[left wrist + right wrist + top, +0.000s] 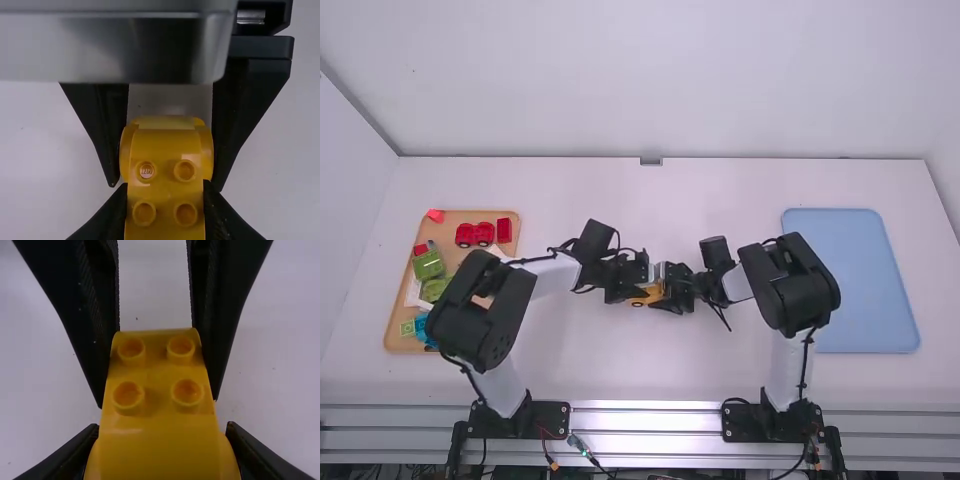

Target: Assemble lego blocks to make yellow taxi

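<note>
Near the middle of the table in the high view, my left gripper (630, 292) and my right gripper (680, 294) meet at a small yellow taxi body (649, 295). The left wrist view has my left gripper (165, 212) shut on the studded end of the yellow taxi body (166, 175), while the other gripper's black fingers hold its far, rounded end. From the right wrist view, my right gripper (162, 455) is shut on the near, wider end of the yellow taxi body (157, 400), with several studs beyond it. The grippers partly hide its sides.
An orange-brown tray (398, 318) at the left holds red blocks (475, 234), green blocks (428, 264) and blue blocks (424, 326), partly beneath the left arm. A light blue tray (860, 270) lies at the right, beside the right arm.
</note>
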You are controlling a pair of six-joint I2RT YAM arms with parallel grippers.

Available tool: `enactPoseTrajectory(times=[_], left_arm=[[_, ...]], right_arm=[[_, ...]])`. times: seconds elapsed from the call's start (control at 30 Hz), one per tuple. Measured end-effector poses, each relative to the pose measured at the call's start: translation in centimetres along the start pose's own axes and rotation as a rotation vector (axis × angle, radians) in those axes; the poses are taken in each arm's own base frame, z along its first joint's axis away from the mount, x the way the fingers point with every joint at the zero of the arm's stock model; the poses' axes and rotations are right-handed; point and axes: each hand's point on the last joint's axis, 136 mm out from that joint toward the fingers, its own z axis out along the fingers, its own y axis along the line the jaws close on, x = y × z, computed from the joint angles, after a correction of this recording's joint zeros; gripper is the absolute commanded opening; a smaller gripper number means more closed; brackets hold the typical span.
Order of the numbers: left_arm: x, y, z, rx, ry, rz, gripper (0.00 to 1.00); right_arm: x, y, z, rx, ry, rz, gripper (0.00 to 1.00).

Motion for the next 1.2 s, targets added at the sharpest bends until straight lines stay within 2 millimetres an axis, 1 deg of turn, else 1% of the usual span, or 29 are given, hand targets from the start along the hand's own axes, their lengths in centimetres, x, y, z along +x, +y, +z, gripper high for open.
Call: enactPoseTrajectory(times=[0.17, 0.23, 0.43, 0.5, 0.6, 0.7, 0.77, 0.87, 1.0, 1.07, 1.13, 1.17, 1.2], left_arm=[[0.0, 0.0, 0.0, 0.001, -0.003, 0.004, 0.34], [0.0, 0.0, 0.0, 0.0, -0.003, 0.006, 0.34], [0.1, -0.2, 0.1, 0.004, -0.001, 0.01, 0.44], [0.2, -0.3, 0.1, 0.006, 0.0, 0.008, 0.45], [0.2, -0.4, 0.1, 0.007, 0.0, 0.008, 0.52], [0.2, -0.4, 0.1, 0.008, 0.001, 0.01, 0.54], [0.2, -0.4, 0.1, 0.008, 0.001, 0.009, 0.59], [0.3, -0.4, 0.1, 0.008, 0.001, 0.009, 0.59], [0.2, -0.5, -0.2, 0.017, -0.026, -0.004, 0.62], [0.2, -0.1, -0.9, 0.019, -0.063, -0.016, 0.66], [0.5, 0.5, -1.8, 0.012, -0.096, -0.039, 0.68], [0.5, 0.5, -1.8, 0.012, -0.096, -0.039, 0.68], [0.7, 0.7, -2.3, 0.009, -0.109, -0.05, 0.7]], right_arm=[[0.0, 0.0, 0.0, 0.0, 0.0, -0.001, 0.45], [0.0, 0.0, 0.0, 0.001, 0.0, -0.001, 0.45], [0.0, -0.1, 0.0, 0.004, 0.003, -0.001, 0.45], [0.0, -0.1, 0.0, 0.004, 0.002, 0.0, 0.45], [0.0, -0.1, 0.0, 0.005, 0.004, 0.001, 0.45], [0.0, -0.1, 0.0, 0.007, 0.004, 0.0, 0.45], [0.0, -0.2, 0.0, 0.007, 0.004, 0.0, 0.45], [0.0, -0.2, 0.0, 0.007, 0.004, -0.001, 0.45], [0.0, -0.2, 0.0, 0.007, 0.004, 0.0, 0.45], [0.0, -0.2, 0.0, 0.007, 0.005, 0.0, 0.45], [0.0, -0.2, 0.0, 0.007, 0.004, 0.0, 0.45], [0.0, -0.2, 0.0, 0.007, 0.004, 0.0, 0.45], [0.0, -0.2, 0.0, 0.007, 0.005, 0.0, 0.45]])
